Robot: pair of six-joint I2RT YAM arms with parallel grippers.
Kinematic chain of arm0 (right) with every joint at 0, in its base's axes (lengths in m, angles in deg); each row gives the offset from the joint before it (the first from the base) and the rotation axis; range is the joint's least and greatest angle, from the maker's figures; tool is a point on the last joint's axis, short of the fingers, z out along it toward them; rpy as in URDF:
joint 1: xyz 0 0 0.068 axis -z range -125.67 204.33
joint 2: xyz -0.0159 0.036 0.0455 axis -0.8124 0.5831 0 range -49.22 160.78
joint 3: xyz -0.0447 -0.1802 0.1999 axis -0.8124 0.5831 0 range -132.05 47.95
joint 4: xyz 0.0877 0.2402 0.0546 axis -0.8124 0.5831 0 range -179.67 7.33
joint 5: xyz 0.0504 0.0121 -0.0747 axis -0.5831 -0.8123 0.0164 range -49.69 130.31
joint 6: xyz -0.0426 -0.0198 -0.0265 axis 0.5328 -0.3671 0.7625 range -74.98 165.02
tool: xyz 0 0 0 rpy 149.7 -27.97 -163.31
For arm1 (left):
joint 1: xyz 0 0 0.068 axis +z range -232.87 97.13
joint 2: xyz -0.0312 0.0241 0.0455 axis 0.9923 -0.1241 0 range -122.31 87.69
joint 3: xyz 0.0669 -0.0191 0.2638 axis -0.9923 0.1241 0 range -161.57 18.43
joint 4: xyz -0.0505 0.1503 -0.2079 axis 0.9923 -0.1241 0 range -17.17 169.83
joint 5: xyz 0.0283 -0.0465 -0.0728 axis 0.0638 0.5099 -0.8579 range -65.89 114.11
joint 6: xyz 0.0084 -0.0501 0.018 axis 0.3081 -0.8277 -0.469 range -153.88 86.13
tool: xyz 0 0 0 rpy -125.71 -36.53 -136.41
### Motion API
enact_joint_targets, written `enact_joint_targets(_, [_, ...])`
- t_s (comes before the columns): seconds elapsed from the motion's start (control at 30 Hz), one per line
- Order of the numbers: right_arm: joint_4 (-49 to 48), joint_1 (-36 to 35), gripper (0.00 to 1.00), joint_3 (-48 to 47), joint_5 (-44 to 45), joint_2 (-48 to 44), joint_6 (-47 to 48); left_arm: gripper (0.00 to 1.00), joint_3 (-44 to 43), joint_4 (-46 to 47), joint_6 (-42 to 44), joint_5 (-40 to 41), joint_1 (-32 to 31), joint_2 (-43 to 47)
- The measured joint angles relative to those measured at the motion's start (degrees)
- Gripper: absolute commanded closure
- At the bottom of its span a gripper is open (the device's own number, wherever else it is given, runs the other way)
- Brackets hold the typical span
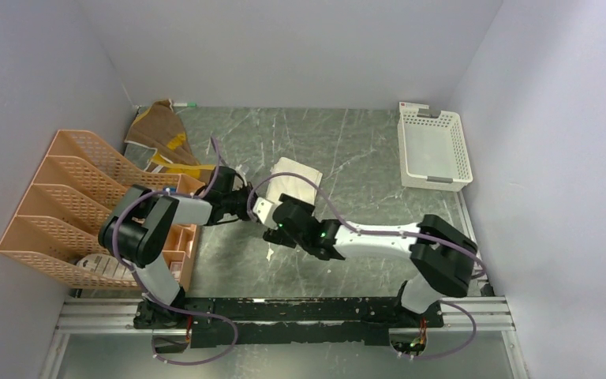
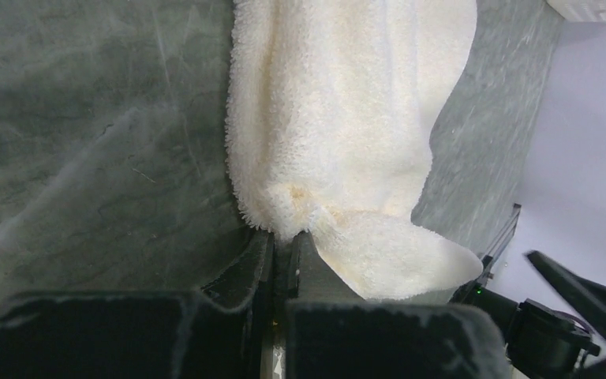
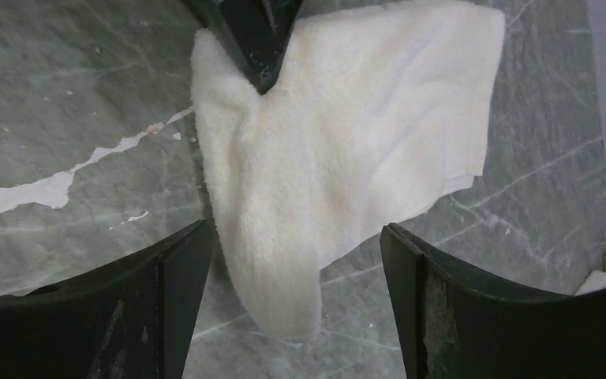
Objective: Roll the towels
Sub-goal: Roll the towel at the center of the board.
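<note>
Looking down from overhead first: where is the towel? (Listener)

A cream-white terry towel (image 1: 296,178) lies partly folded near the middle of the dark green marbled table (image 1: 363,142). The left gripper (image 1: 259,210) reaches its near left edge, and the right gripper (image 1: 278,227) sits just beside it, closer to the arm bases. A brown cloth towel with mustard-yellow patches (image 1: 162,128) is crumpled at the far left, behind an orange plastic mesh file rack (image 1: 71,197). A white slotted plastic basket (image 1: 434,146) stands at the far right, well apart. (Describer)

And the left wrist camera? (Listener)

The left gripper (image 2: 284,246) is pinched tight on a puckered edge of the cream-white terry towel (image 2: 339,103). Its two dark fingers are pressed together with the cloth caught between them. The rest of the cloth stretches away over the table (image 2: 87,118), and one loose corner flops to the right. (Describer)

What about the right wrist camera? (Listener)

The right gripper (image 3: 296,233) has its jaws spread wide and clamps nothing. A narrow hanging fold of the cream-white terry towel (image 3: 347,134) runs down between the two black fingers (image 3: 434,308). Whether the left-hand finger brushes it I cannot tell. At the top, the tip of the left gripper (image 3: 262,55) bites the cloth's upper edge. A pale chipped streak marks the table (image 3: 71,103) to the left. (Describer)
</note>
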Motion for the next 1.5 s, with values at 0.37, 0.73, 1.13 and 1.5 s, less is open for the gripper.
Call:
enact_joint_targets(0.37, [0.87,-1.38,0.34,-4.2,0.63,11.02,4.15,0.93,-0.02,0.7,-1.42,-3.54,2.36,-1.25])
enact_joint_targets(0.73, [-1.42,-1.38,0.6,-2.67,2.67,14.43,5.55,0.93,-0.13,0.59,-1.6,-4.87,3.02,-1.57])
enact_joint_targets(1.13, [-1.49,6.64,0.85,-3.19,-11.39,13.27,1.6,0.89,-0.11,0.02,-1.86,-6.03,3.91,-1.55])
enact_joint_targets(1.5, [11.93,26.12,0.72,-15.85,-51.47,13.27,-5.2,0.0,0.0,-7.43,0.74,-4.09,6.43,10.01])
